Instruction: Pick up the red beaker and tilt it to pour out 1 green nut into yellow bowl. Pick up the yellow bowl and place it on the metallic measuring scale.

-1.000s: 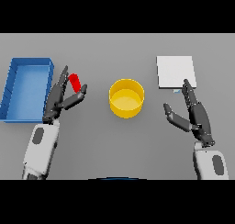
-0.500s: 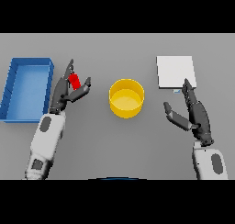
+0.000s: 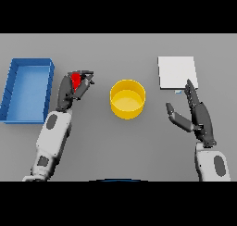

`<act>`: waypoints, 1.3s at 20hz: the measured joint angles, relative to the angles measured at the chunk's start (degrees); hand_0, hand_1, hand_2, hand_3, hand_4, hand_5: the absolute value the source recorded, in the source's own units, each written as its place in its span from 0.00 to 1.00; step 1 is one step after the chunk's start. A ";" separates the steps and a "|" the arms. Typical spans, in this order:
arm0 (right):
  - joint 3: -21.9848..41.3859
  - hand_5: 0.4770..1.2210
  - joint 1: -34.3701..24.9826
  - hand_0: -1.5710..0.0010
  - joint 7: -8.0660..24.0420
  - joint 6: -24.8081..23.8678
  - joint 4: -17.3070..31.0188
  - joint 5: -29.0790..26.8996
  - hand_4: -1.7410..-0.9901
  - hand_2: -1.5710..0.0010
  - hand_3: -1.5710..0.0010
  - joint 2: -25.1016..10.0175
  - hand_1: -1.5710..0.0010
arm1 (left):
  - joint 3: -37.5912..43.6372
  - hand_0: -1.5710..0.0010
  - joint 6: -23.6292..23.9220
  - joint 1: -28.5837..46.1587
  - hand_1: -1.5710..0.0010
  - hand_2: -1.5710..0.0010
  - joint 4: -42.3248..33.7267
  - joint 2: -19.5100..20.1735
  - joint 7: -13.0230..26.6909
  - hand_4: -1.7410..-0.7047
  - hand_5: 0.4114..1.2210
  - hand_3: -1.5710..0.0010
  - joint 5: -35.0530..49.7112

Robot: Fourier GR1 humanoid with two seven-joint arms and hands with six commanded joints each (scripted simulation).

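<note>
The red beaker [image 3: 76, 80] is in my left hand [image 3: 70, 90], whose fingers and thumb curl round it, left of the yellow bowl [image 3: 127, 98]. The beaker is mostly hidden by the fingers; only part of its red side shows. The bowl stands at the table's middle, apart from both hands. The metallic measuring scale [image 3: 177, 72] is a pale square plate at the back right. My right hand [image 3: 197, 116] rests open just in front of the scale, fingers straight and pointing at it.
A blue bin [image 3: 27, 89] with raised walls lies at the far left, close beside my left arm.
My left hand has moved forward and to the right, and its fingers have closed round the red beaker. The right hand, bowl and scale have not moved.
</note>
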 measured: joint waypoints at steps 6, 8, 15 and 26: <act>0.57 0.24 -0.19 1.00 -0.57 0.09 0.31 0.39 0.60 1.00 1.00 0.46 1.00 | -2.04 0.03 -0.03 -0.57 0.04 0.04 -0.72 0.56 0.48 0.22 0.97 0.07 -1.19; 0.29 0.24 -0.16 1.00 -1.27 -0.08 0.66 0.33 0.60 1.00 1.00 0.48 1.00 | -1.96 0.02 0.27 -0.77 0.02 0.02 -1.92 0.19 1.46 0.23 0.98 0.04 -1.67; 0.38 0.25 -0.42 1.00 -1.00 -0.17 0.21 0.76 0.61 1.00 1.00 0.10 1.00 | -5.30 0.00 -1.50 -0.80 0.00 0.00 -12.16 2.93 7.38 0.15 0.95 0.01 -5.94; 1.26 0.28 0.68 1.00 -1.09 0.32 -0.81 0.72 0.63 1.00 1.00 0.86 1.00 | -16.75 0.00 -3.26 -8.39 0.00 0.00 -11.83 10.04 18.38 0.04 0.88 0.00 -17.12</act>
